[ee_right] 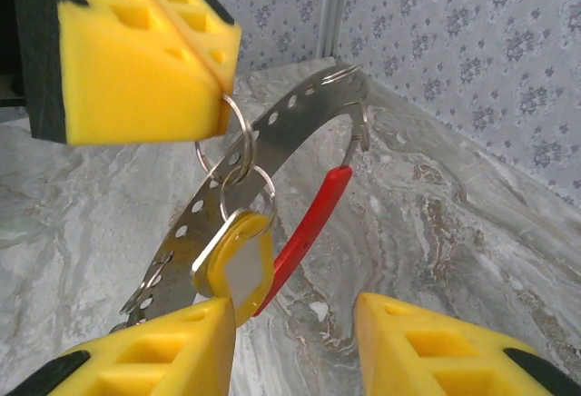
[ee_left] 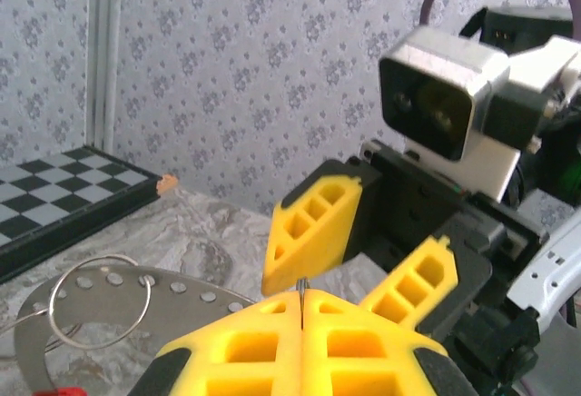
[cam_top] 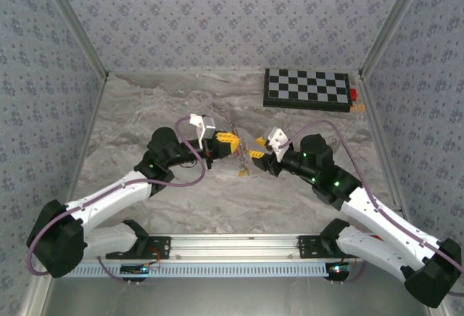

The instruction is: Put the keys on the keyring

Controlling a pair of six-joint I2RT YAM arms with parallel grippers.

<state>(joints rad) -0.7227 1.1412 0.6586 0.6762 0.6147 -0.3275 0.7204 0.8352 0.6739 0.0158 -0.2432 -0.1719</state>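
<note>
left gripper [ee_left: 301, 298]: we see its yellow fingers pressed flat together, pinching a thin wire loop of the keyring [ee_right: 272, 134] at their tips.
right gripper [ee_right: 290, 341]: its fingers stand apart with nothing between them; we see it facing the left gripper, close to it, near the middle of the table [cam_top: 239, 211].
keyring: held off the table between the two grippers, a curved grey perforated band with a red part hanging below it.
yellow key [ee_right: 238, 267]: it hangs from a small loop on the band, its lower end just beyond the tip of one right finger.
chessboard [cam_top: 308, 88]: we see it lying flat at the far right, well apart from both grippers.
</note>
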